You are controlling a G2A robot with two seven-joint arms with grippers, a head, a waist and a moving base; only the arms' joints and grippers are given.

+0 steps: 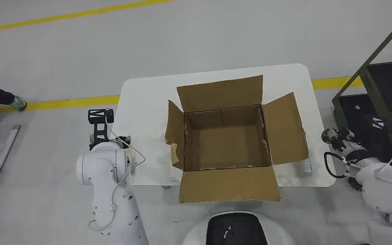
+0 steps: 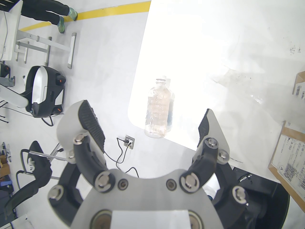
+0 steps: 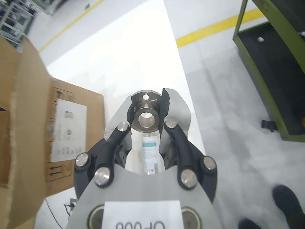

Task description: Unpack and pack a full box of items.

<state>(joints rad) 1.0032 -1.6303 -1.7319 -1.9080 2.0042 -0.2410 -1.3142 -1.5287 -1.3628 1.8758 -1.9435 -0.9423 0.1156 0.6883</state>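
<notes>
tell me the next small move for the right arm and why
Probably swing the right gripper to the table's right end, beside the open box, and release there: it is shut on a metal bushing, and the box looks empty.

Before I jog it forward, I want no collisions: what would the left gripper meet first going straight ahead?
Probably the clear bottle at the table corner, centred ahead of the left gripper, fingers open; depth is unclear.

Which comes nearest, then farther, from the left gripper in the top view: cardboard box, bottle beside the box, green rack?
1. Cardboard box, centre, nearest the left gripper.
2. Bottle, on the table past the box's right flap.
3. Green rack, off the table, far right.
</notes>
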